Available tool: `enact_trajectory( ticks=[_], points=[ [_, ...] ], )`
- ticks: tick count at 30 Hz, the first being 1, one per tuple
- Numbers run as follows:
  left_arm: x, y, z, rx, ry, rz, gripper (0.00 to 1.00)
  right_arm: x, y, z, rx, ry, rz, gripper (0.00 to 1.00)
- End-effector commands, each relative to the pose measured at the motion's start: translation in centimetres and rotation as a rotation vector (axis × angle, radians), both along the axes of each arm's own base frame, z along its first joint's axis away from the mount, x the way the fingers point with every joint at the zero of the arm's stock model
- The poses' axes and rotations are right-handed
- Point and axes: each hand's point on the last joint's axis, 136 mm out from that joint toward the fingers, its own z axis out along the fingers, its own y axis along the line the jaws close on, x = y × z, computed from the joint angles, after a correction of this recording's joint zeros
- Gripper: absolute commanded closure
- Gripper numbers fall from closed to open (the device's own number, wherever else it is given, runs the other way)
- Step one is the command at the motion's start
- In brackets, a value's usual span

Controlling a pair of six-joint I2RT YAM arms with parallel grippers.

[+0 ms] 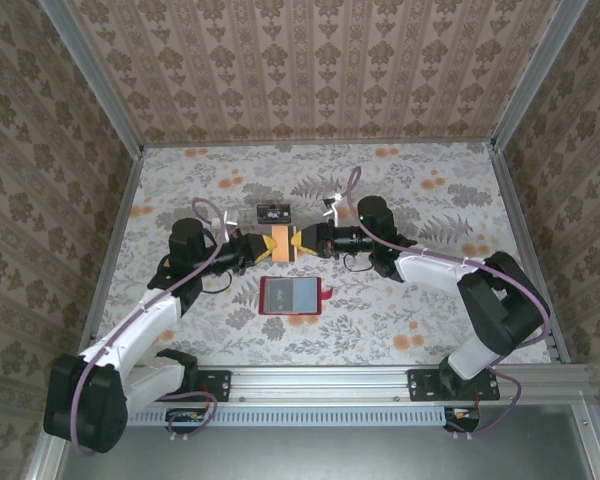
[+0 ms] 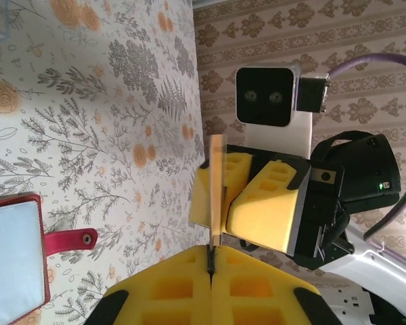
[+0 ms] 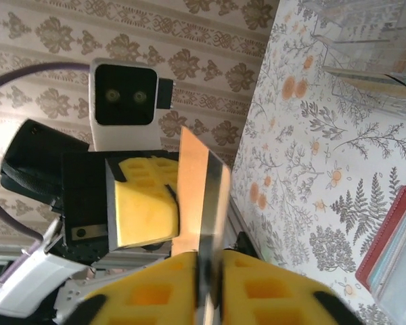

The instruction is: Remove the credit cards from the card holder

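The card holder (image 1: pixel 290 296) lies open and flat on the table, red with a light-blue panel inside (image 2: pixel 13 250) and its tab (image 2: pixel 71 240) pointing right. Above it, in mid-air, my two grippers meet tip to tip over one credit card (image 1: pixel 282 247). The card is orange-tan with a greyish face and is held flat (image 2: pixel 217 176) (image 3: pixel 196 183). My left gripper (image 1: pixel 271 246) (image 2: pixel 212 261) is shut on the card's near edge. My right gripper (image 1: pixel 295 245) (image 3: pixel 204 264) straddles the other end, its pads (image 2: pixel 271 203) slightly apart, with a gap beside the card.
A clear plastic tray (image 1: pixel 273 212) stands just behind the grippers with a black card in it; its wall (image 3: pixel 365 61) is also at the top right of the right wrist view. Aluminium rails and patterned walls enclose the table (image 1: pixel 430 200).
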Motion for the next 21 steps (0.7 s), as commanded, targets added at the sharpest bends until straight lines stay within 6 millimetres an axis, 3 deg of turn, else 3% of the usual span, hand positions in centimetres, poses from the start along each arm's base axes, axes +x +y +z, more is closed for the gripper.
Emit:
enact_trajectory(
  ticks=[1, 2, 4, 11, 17, 21],
  points=[
    [-0.6, -0.3, 1.5, 0.009, -0.06, -0.043, 1.0, -0.3, 0.3, 0.1, -0.012, -0.023, 0.031, 0.62],
    [-0.7, -0.1, 1.5, 0.028, -0.063, -0.042, 1.0, -0.2, 0.0, -0.1, -0.028, -0.02, 0.021, 0.46],
    [-0.6, 0.5, 1.3, 0.078, -0.065, -0.033, 1.0, 0.0, -0.9, -0.5, -0.065, -0.024, -0.006, 0.3],
    [0.3, 4.4, -0.4, 0.421, -0.111, 0.02, 1.0, -0.6, -4.6, -1.4, -0.264, -0.086, -0.09, 0.04],
    [1.9, 8.5, -1.9, 0.837, -0.267, -0.01, 1.0, -0.8, -7.9, 0.3, -0.328, -0.175, -0.192, 0.0],
    [3.3, 9.7, -1.5, 1.031, -0.465, -0.084, 1.0, -1.0, -9.3, 0.8, -0.361, -0.212, -0.235, 0.0]
  ],
)
